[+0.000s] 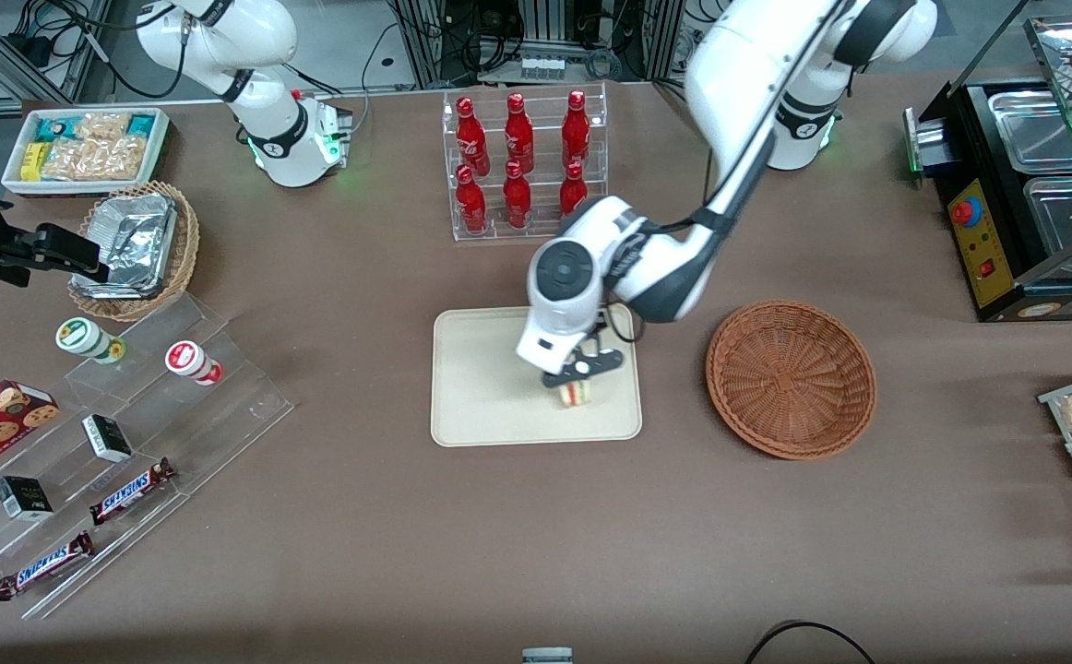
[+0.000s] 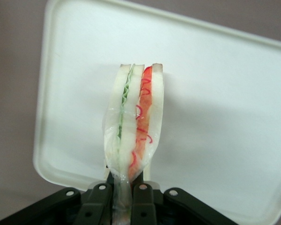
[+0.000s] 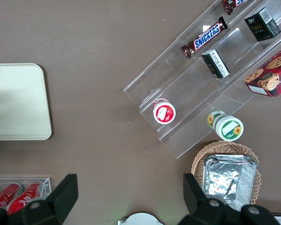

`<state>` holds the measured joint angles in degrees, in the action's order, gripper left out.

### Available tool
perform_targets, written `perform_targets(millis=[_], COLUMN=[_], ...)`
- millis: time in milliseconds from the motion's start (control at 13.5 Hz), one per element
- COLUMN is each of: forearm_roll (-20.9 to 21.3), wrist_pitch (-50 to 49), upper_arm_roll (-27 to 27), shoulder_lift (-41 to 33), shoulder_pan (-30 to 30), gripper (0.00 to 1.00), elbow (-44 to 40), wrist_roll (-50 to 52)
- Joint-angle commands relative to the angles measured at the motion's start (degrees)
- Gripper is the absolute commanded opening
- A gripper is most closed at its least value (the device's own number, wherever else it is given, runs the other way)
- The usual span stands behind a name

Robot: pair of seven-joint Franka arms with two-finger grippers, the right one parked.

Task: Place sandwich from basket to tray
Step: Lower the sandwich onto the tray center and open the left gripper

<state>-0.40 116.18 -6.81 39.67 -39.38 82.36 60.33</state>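
The sandwich is a pale wedge in clear wrap, its green and red filling layers facing the wrist camera. My left gripper is shut on the sandwich's wrapped end. It holds the sandwich over the cream tray, a little off the tray's middle toward the basket, low enough that I cannot tell whether it touches. The tray's surface fills the wrist view under the sandwich. The reddish-brown wicker basket sits beside the tray toward the working arm's end and has nothing in it.
A clear rack of red bottles stands farther from the front camera than the tray. Toward the parked arm's end are a tan basket with foil containers, a white snack bin and acrylic steps with snacks. A black food warmer stands at the working arm's end.
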Motion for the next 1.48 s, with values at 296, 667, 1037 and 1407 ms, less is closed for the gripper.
perform_targets(millis=[296,667,1037,1407], forearm_roll=[-0.1,0.1,0.1,-0.5], wrist_pitch=[-0.4,2.6,2.6,2.0], upper_arm_roll=[1.0,1.4,1.4,1.4], shoulder_lift=[6.0,7.2,8.2,7.4], shoulder_pan=[-3.4,-3.1,-2.9,-2.3], gripper=[0.0,0.0,0.0,1.0], elbow=[-8.4,-9.6,-9.7,-11.3], wrist_roll=[2.0,-1.9,-1.9,-1.8])
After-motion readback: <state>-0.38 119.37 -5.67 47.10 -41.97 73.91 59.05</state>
